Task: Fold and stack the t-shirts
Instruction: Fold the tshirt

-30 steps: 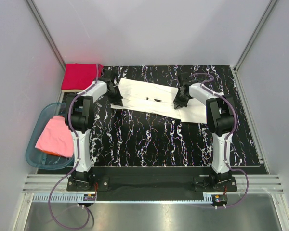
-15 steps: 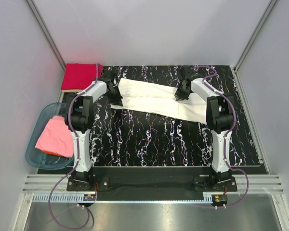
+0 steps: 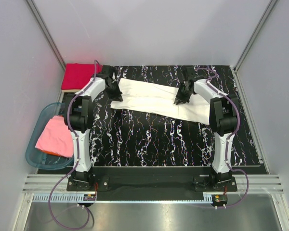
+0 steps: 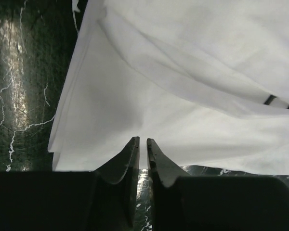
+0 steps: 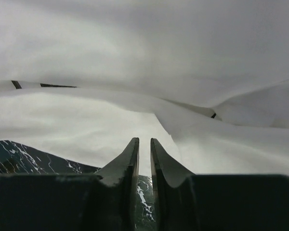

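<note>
A white t-shirt [image 3: 149,100] lies as a long folded band across the far part of the black marbled table [image 3: 149,139]. My left gripper [image 3: 116,92] is at the band's left end. My right gripper [image 3: 179,100] is near its right part. In the left wrist view the white t-shirt [image 4: 183,96] fills the frame in layered folds, and my left gripper [image 4: 143,139] has its jaws nearly together at the near edge. In the right wrist view my right gripper [image 5: 144,139] is slightly open at the near edge of the white t-shirt [image 5: 111,120].
A folded red t-shirt [image 3: 81,76] lies at the far left, beside the table's corner. A clear blue bin [image 3: 33,147] to the left of the left arm holds a pink t-shirt [image 3: 55,137]. Grey walls enclose the back and both sides.
The white shirt stayed a long folded band. The right gripper swung toward the far side and back; the left gripper shifted slightly toward the far edge.
</note>
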`<control>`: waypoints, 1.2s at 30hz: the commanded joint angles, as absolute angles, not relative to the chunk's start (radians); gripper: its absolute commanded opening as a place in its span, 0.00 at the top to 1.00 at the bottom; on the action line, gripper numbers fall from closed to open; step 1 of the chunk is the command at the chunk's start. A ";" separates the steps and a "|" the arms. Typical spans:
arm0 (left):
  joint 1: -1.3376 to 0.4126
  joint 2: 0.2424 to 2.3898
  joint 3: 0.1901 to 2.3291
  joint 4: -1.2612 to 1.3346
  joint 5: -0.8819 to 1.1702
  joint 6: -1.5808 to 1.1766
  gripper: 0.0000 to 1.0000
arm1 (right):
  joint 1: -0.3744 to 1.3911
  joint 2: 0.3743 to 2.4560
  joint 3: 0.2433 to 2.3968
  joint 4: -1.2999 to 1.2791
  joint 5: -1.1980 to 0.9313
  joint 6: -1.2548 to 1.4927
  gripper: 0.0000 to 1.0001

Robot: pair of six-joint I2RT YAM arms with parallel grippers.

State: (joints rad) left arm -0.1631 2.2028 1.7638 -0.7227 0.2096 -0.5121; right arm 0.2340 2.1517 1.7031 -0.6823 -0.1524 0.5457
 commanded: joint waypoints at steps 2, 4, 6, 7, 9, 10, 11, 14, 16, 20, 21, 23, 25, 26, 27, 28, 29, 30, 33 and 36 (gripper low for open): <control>-0.156 2.236 1.865 -0.712 0.279 -0.515 0.84 | 0.238 2.068 1.655 -0.690 -0.195 0.537 0.78; -0.156 2.256 1.882 -0.712 0.279 -0.520 0.83 | 0.238 2.088 1.651 -0.689 -0.201 0.538 0.77; -0.156 2.287 1.913 -0.710 0.294 -0.522 0.83 | 0.239 2.108 1.666 -0.687 -0.209 0.541 0.76; -0.156 2.298 1.925 -0.710 0.305 -0.522 0.83 | 0.238 2.120 1.673 -0.686 -0.209 0.541 0.76; -0.155 2.333 1.959 -0.706 0.339 -0.528 0.83 | 0.238 2.152 1.701 -0.689 -0.196 0.548 0.75; -0.155 2.345 1.970 -0.704 0.347 -0.529 0.83 | 0.233 2.163 1.712 -0.687 -0.193 0.551 0.75; -0.155 2.355 1.988 -0.700 0.353 -0.531 0.83 | 0.229 2.184 1.723 -0.687 -0.192 0.558 0.74; -0.155 2.385 2.023 -0.693 0.353 -0.538 0.83 | 0.207 2.224 1.764 -0.687 -0.195 0.569 0.74; -0.153 2.396 2.040 -0.692 0.344 -0.546 0.83 | 0.199 2.250 1.798 -0.689 -0.195 0.568 0.74; -0.143 2.419 2.089 -0.680 0.331 -0.558 0.81 | 0.176 2.292 1.856 -0.696 -0.198 0.568 0.74; -0.140 2.430 2.095 -0.680 0.334 -0.560 0.81 | 0.172 2.298 1.865 -0.698 -0.198 0.566 0.74; -0.126 2.436 2.108 -0.680 0.334 -0.557 0.80 | 0.166 2.309 1.882 -0.707 -0.204 0.565 0.73; -0.121 2.421 2.103 -0.680 0.324 -0.543 0.78 | 0.164 2.310 1.905 -0.716 -0.210 0.561 0.68; -0.120 2.412 2.089 -0.681 0.319 -0.531 0.75 | 0.163 2.310 1.917 -0.719 -0.213 0.557 0.66; -0.120 2.390 2.080 -0.680 0.315 -0.525 0.75 | 0.163 2.309 1.922 -0.721 -0.218 0.557 0.64; -0.120 2.381 2.071 -0.680 0.316 -0.520 0.74 | 0.161 2.312 1.928 -0.722 -0.221 0.557 0.62; -0.120 2.355 2.050 -0.678 0.316 -0.515 0.74 | 0.161 2.318 1.943 -0.724 -0.232 0.557 0.61; -0.120 2.339 2.037 -0.681 0.316 -0.512 0.74 | 0.161 2.321 1.953 -0.729 -0.236 0.555 0.60; -0.120 2.278 1.985 -0.683 0.321 -0.503 0.74 | 0.160 2.329 2.002 -0.755 -0.241 0.549 0.59; -0.123 2.226 1.925 -0.681 0.339 -0.503 0.73 | 0.161 2.315 2.040 -0.796 -0.264 0.529 0.57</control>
State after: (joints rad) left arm -0.1173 2.3539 1.9556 -0.7029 0.3191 -0.5240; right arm 0.1635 2.3276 1.9751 -0.7509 -0.2272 0.5583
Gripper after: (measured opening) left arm 0.264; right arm 0.423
